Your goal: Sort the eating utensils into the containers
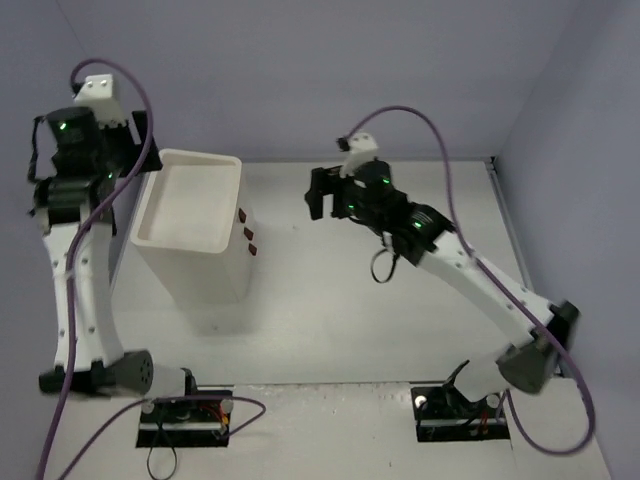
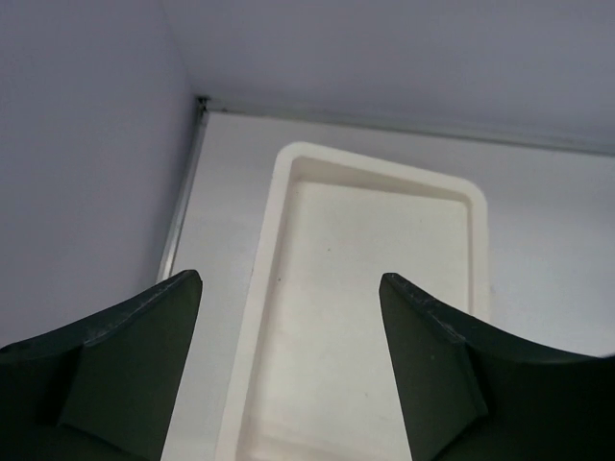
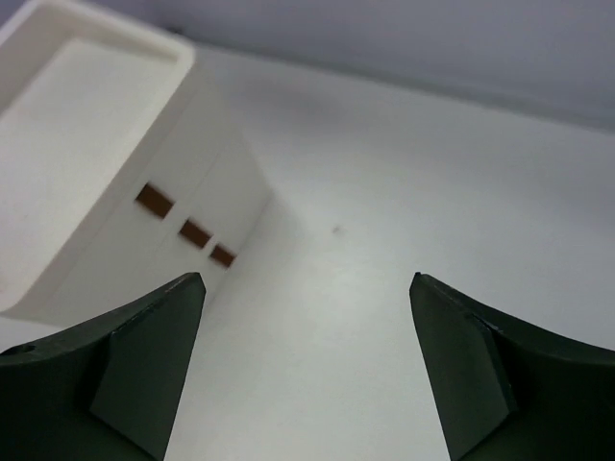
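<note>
Two grippers stand with jaws spread wide and nothing between them. The left gripper point(image 2: 290, 280) hangs high over the tall white drawer unit point(image 1: 195, 225), looking down onto its shallow recessed top point(image 2: 384, 250). The unit stands upright on the table point(image 1: 350, 330), close to the left edge and in the far half. Three small dark brown handles point(image 1: 247, 232) run in a row down the side facing the right arm. The right gripper point(image 3: 306, 280) hovers above bare tabletop to the right of the unit, well apart from it.
</note>
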Robot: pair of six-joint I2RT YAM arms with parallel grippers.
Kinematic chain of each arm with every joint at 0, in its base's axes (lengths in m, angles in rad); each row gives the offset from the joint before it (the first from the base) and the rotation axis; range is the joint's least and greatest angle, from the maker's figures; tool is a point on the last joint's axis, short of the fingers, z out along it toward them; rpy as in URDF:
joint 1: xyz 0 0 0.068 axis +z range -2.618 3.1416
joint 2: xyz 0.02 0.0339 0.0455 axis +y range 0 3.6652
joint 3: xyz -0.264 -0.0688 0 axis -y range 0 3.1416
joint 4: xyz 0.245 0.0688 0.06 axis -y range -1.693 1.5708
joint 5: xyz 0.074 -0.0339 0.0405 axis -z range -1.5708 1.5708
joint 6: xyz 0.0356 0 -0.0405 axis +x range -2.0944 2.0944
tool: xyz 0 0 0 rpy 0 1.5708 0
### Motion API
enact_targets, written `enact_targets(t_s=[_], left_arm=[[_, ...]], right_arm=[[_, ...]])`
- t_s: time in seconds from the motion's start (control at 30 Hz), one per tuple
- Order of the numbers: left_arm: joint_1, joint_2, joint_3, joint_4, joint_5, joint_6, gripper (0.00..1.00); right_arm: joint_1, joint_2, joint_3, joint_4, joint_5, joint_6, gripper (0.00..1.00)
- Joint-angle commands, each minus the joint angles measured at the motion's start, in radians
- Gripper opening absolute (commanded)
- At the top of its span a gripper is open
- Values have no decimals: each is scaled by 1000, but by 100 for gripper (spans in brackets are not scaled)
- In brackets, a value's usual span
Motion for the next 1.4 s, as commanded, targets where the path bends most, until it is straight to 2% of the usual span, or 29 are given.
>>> enact_targets(t_s=[0.0,0.07,0.27,0.4,0.5,0.57,0.87,1.07,1.37], left_arm=[[5,-252,-3,48,-43,-4,74],[5,-342,-54,48,-59,8,77],[4,-695,-307,6,-143,41,83],[-97,-850,-452,-46,-229,22,83],[-229,-963,-563,-63,-303,8,83],[-256,-1014,-603,-82,-332,-1,84],[-323,-1125,-682,-161,-399,-26,84],[-323,-1156,-756,-170,-368,-60,84],[-323,-1144,-780,-165,-369,-72,84]], right_arm=[[-48,-363,-129,55,241,-127,92],[-49,-468,-175,35,345,-172,98],[-50,-826,-299,-47,526,-217,100],[-49,-1021,-374,-56,601,-253,100],[-47,-1118,-417,-70,638,-293,100],[-45,-1176,-442,-81,649,-310,100],[-40,-1255,-555,-84,714,-333,100],[-38,-1234,-601,-83,866,-275,100],[-34,-1202,-629,-82,811,-263,100]])
